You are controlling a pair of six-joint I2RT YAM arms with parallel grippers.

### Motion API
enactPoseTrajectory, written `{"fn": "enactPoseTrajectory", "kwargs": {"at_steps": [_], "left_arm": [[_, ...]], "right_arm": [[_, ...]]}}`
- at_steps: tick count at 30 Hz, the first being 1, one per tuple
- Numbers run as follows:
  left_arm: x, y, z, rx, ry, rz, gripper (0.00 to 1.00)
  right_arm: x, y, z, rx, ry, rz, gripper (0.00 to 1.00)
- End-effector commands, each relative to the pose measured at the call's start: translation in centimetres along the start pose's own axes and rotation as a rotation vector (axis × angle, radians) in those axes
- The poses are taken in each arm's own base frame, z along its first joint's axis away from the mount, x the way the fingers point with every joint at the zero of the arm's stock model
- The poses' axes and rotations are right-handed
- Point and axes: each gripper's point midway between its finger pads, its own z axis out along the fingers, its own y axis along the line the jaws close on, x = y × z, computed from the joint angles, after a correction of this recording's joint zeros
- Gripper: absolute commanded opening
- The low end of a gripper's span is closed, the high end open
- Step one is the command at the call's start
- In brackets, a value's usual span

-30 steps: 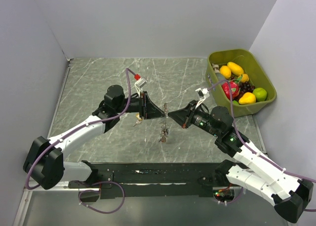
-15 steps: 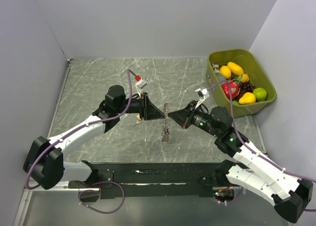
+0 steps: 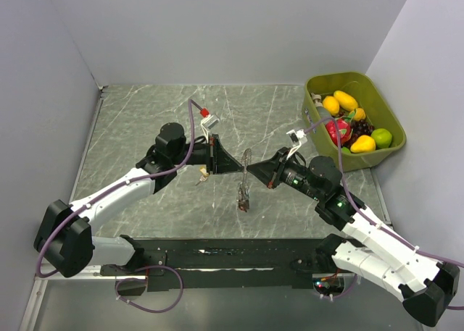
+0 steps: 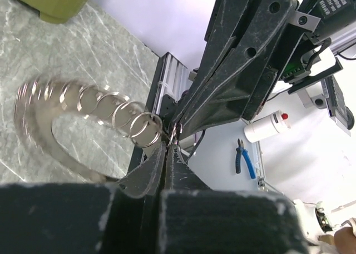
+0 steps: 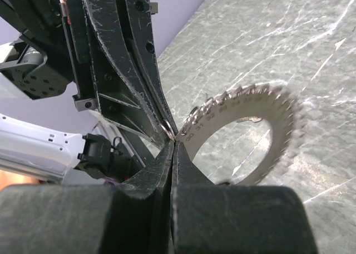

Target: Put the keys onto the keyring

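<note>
The keyring [image 3: 244, 180] is a flat metal ring with numbers and several small split rings along its rim. It hangs edge-on above the table between my two grippers. My left gripper [image 3: 233, 168] is shut on one small split ring at its top; the ring shows blurred in the left wrist view [image 4: 83, 106]. My right gripper [image 3: 252, 173] is shut on the ring's rim [image 5: 245, 126] right beside the left fingers [image 5: 133, 70]. A small pale item [image 3: 204, 174], maybe a key, lies on the table under the left gripper. Its head is yellow.
A green bin [image 3: 377, 92] with toy fruit stands at the back right, beside the right arm. The marble table [image 3: 145, 121] ends at grey walls on the left and at the back. A black rail [image 3: 217, 255] runs along the near edge.
Both grippers and the keyring have stayed in about the same place. The ring's lower end has swung a little; it is blurred in both wrist views.
</note>
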Motion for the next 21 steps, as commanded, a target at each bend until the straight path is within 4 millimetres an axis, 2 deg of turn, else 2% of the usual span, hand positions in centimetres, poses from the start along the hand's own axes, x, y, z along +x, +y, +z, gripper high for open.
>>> {"fn": "enactPoseTrajectory", "kwargs": {"at_steps": [1,4,5,8,13,17,21], "left_arm": [[-1.1,-0.9,0.2,0.001,-0.012,0.052,0.01],[-1.3,-0.5,0.0,-0.039,-0.019,0.089,0.01],[-1.0,-0.3,-0.2,-0.058,-0.009,0.109,0.01],[-0.9,0.3,-0.4,-0.13,-0.005,0.163,0.01],[-0.9,0.0,-0.7,-0.174,-0.015,0.255,0.01],[-1.1,-0.1,-1.0,-0.186,-0.036,0.277,0.01],[-1.4,-0.4,-1.2,-0.185,-0.062,0.275,0.01]], "right_arm": [[-2.3,1.4,-0.2,-0.054,-0.091,-0.034,0.0],[-2.8,1.4,-0.7,-0.05,-0.115,-0.048,0.22],[-2.9,1.4,-0.8,-0.047,-0.123,-0.053,0.34],[-3.5,1.6,-1.6,-0.05,-0.157,-0.076,0.47],[-3.7,2.0,-1.7,-0.074,-0.149,-0.088,0.49],[-2.5,2.9,-1.0,-0.138,-0.07,-0.082,0.35],[-1.0,2.8,-0.3,-0.158,0.009,-0.049,0.34]]}}
